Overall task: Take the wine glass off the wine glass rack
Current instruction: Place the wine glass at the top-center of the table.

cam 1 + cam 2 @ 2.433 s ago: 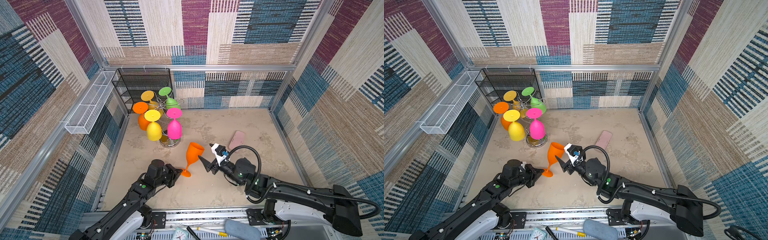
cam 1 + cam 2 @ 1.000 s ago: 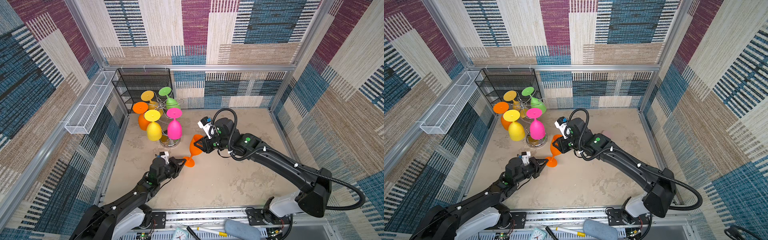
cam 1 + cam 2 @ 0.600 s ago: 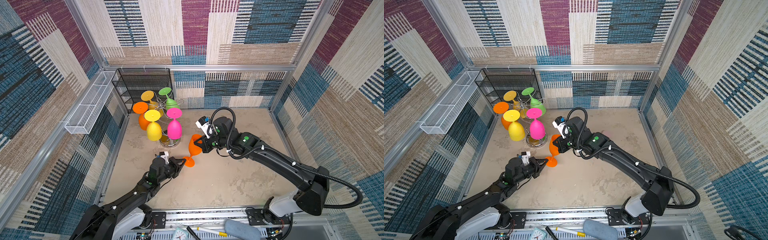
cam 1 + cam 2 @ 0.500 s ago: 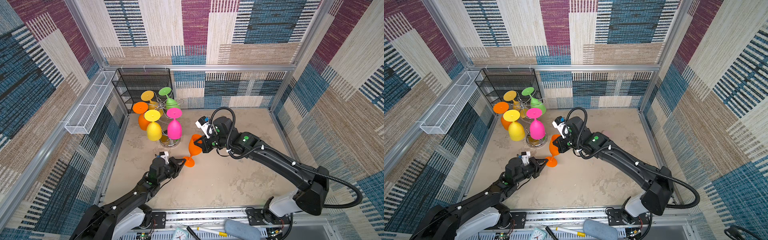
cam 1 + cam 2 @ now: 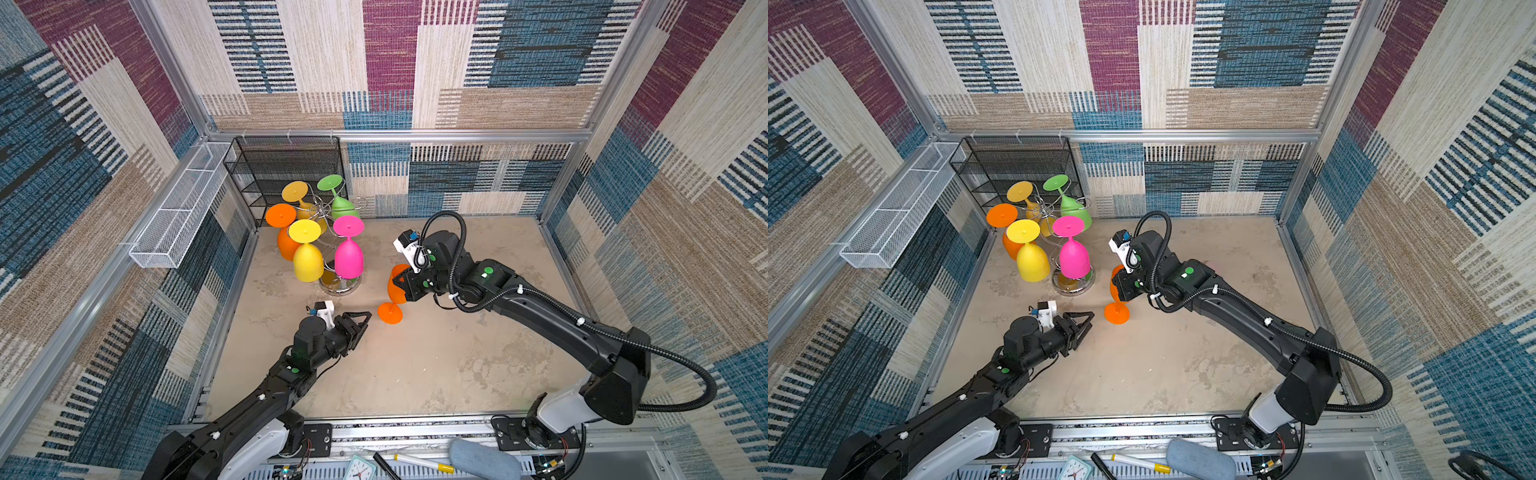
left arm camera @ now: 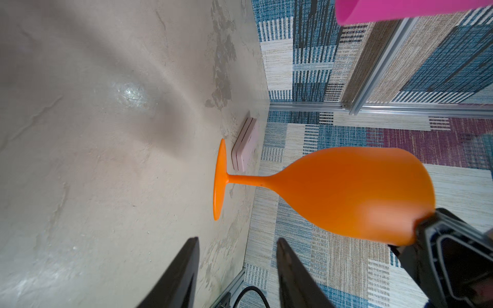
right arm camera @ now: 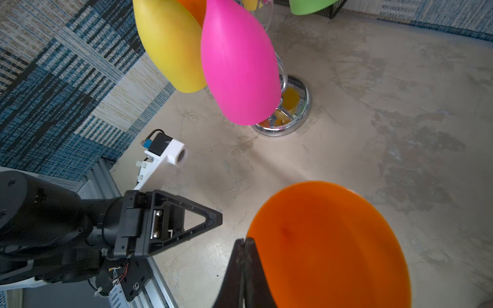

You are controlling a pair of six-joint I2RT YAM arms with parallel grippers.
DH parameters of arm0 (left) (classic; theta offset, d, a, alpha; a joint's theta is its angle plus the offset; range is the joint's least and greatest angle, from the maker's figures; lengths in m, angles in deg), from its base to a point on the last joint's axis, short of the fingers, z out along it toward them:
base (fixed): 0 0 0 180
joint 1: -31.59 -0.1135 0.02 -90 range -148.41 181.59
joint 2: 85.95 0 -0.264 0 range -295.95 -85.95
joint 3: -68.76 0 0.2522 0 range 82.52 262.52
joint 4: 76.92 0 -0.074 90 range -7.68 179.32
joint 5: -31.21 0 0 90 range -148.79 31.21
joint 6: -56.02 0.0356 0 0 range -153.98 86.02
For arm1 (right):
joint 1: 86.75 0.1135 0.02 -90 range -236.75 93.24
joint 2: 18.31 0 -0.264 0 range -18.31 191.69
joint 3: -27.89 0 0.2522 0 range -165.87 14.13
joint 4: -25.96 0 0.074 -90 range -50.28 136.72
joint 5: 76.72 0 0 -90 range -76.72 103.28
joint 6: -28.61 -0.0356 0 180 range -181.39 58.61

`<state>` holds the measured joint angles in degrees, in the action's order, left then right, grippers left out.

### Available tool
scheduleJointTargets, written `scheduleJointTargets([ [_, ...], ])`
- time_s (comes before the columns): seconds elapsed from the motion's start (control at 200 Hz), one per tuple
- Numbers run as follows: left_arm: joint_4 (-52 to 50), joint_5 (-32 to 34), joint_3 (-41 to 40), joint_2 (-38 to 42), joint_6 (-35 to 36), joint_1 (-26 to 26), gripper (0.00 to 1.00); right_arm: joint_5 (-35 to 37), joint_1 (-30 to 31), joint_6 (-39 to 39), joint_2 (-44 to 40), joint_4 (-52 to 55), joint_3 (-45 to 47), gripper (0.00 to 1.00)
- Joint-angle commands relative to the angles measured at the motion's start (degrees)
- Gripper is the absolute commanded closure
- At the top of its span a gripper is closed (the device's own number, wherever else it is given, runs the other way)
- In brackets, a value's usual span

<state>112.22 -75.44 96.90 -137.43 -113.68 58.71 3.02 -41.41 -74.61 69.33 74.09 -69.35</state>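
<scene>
An orange wine glass is held upright in the air with its foot clear of the table, seen side-on in the left wrist view. My right gripper is shut on the rim of its bowl, reaching from the right. My left gripper stays open just left of the foot, with nothing between its fingers. The chrome wine glass rack stands behind, with several coloured glasses hanging upside down, a pink one and a yellow one nearest.
A black mesh shelf unit stands in the back left corner behind the rack. A long white mesh basket hangs on the left wall. A flat pink box lies on the table beyond the glass.
The right arm shifted a little beside the glass and closed on its rim. The left gripper let go of the stem and drew back a little. Both grippers have moved in the last second.
</scene>
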Motion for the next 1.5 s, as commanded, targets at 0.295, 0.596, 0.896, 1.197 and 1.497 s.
scheduleJointTargets([
  [0.295,-14.29,2.15,3.36,5.66,11.35,-0.29,0.43,9.32,-8.35,1.62,9.44,2.19,-13.21,1.00],
  [0.596,-32.82,6.95,9.12,12.68,22.89,-0.27,0.31,12.19,-14.07,8.22,31.01,11.21,-41.61,1.00],
  [0.896,-35.59,5.16,11.63,8.97,27.27,-0.30,0.30,10.96,-15.80,16.14,52.00,17.00,-70.69,1.00],
  [1.197,-35.90,5.04,12.61,6.86,27.66,-0.31,0.30,9.22,-16.06,20.49,52.02,9.83,-65.36,1.00],
  [1.497,-35.98,5.22,12.44,6.88,26.98,-0.23,0.31,7.67,-15.99,21.95,53.79,7.93,-64.26,1.00],
])
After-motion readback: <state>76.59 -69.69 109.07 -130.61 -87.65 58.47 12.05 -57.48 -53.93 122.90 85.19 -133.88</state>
